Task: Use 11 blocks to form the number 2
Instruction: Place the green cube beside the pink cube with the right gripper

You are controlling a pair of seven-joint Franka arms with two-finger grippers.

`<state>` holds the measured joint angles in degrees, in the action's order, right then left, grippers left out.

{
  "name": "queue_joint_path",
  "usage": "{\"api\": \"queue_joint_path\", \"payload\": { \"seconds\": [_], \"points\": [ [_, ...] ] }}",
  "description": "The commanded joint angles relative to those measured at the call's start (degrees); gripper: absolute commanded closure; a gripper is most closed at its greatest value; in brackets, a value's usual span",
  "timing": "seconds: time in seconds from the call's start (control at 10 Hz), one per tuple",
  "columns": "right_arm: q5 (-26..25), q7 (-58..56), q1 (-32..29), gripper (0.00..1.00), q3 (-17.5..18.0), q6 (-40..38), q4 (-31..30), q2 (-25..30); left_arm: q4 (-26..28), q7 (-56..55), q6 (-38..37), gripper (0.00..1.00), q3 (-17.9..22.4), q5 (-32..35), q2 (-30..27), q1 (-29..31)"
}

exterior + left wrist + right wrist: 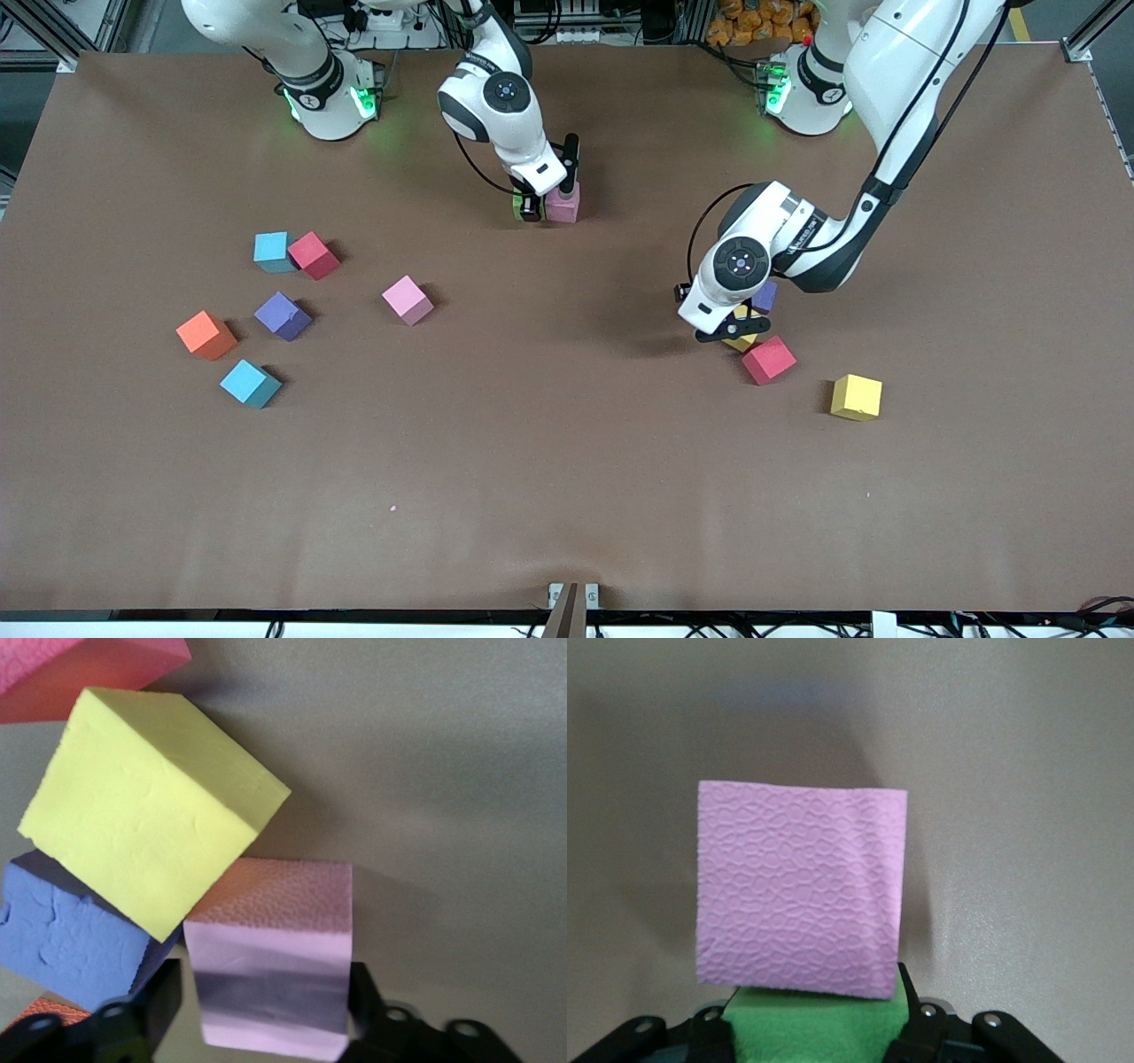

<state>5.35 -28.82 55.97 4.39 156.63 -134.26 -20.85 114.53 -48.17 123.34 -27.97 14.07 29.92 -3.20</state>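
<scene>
The right pincer [549,199] pinched a green block [819,1028] on the surface [549,443], touching a pink block [563,204]. The left pincer [740,332] sat low around another pink block [270,961], and I could not tell if it squeezed yet. It should squeeze gently and lift straight up, so the yellow block [146,837] and purple block [66,939] touching it stay put.

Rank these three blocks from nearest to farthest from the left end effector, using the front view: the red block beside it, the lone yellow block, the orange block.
Measured from the left end effector:
1. Red block: right beside it, slightly nearer the front camera.
2. Lone yellow block: past the red one, toward the left arm's end of the table.
3. Orange block: at the right arm's end of the table.
</scene>
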Motion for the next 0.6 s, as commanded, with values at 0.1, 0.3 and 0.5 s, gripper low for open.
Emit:
{"api": "queue_joint_path", "payload": {
  "seconds": [0.1,0.3,0.5],
  "points": [
    [-0.52,1.05,0.36,0.0,-0.08,-0.1,0.93,-0.78,-0.1,0.36,0.24,0.82,-0.51,0.34,-0.3,0.56],
    [-0.52,1.13,0.36,0.0,-0.08,-0.63,0.93,0.19,-0.18,-0.43,-0.29,0.94,-0.51,0.25,-1.35,0.56],
    [-0.52,1.31,0.36,0.0,-0.08,-2.37,0.93,1.67,-0.36,-0.95,-3.34,1.0,-0.51,-0.71,-4.33,0.56]
  ]
}}
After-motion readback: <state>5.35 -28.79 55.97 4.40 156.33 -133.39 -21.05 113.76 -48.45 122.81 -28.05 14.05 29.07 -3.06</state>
